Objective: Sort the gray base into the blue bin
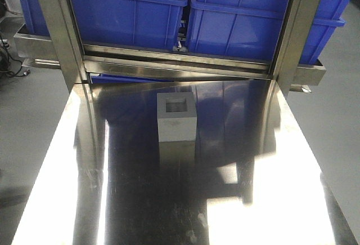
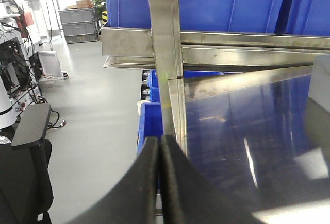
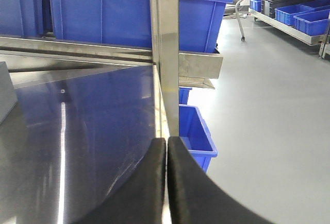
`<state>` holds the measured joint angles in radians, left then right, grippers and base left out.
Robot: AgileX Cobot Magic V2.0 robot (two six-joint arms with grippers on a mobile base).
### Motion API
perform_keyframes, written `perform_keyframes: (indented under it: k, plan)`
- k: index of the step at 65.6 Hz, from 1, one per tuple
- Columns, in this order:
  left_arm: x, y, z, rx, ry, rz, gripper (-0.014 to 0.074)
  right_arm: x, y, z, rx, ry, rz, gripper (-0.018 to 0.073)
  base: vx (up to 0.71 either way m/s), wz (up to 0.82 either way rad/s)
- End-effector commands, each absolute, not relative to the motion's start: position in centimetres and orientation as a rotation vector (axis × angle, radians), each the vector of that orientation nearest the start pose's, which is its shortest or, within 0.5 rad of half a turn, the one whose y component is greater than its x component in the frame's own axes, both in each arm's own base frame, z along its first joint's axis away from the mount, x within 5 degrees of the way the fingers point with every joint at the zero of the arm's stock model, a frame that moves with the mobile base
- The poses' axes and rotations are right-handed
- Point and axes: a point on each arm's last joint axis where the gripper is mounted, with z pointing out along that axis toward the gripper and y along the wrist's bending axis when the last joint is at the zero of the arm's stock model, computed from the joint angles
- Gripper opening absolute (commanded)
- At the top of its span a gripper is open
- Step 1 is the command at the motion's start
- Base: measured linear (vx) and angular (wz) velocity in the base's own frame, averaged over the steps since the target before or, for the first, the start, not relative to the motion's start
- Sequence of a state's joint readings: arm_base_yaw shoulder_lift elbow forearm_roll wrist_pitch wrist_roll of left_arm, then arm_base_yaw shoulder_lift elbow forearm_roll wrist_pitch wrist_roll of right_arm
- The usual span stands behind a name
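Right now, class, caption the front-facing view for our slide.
Gray base sits recess-up on the steel table, before shelved blue crates.

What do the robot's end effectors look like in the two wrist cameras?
The left end effector and right end effector look alike: each is a pair of matte black fingers, broad at the base, curving inward and tapering to narrow tips. No markings, cables or labels show on them. The arms themselves are out of view.

Site I see: industrial workshop or warehouse. Evidence: stainless steel worktop (image 1: 169, 200), blue plastic crates (image 1: 242, 25) on steel rack (image 1: 169, 59), gray floor (image 3: 268, 105), bin shelving (image 3: 301, 20), cabled equipment (image 2: 13, 54).
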<state>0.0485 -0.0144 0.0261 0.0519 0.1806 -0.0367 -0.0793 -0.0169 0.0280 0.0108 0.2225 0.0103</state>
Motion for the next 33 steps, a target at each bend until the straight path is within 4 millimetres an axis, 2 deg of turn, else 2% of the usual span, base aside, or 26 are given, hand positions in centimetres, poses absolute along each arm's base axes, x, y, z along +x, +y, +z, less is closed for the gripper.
perform_keyframes:
  k: [1, 33]
  plan:
    - [5.46, 0.28, 20.34, -0.029, 1.568, 0.045, -0.0006, 5.62, -0.45, 19.08, 0.070, 1.645, -0.057, -0.0005, 0.00, 0.00]
    - [5.46, 0.28, 20.34, -0.029, 1.568, 0.045, -0.0006, 5.62, -0.45, 19.08, 0.070, 1.645, -0.057, -0.0005, 0.00, 0.00]
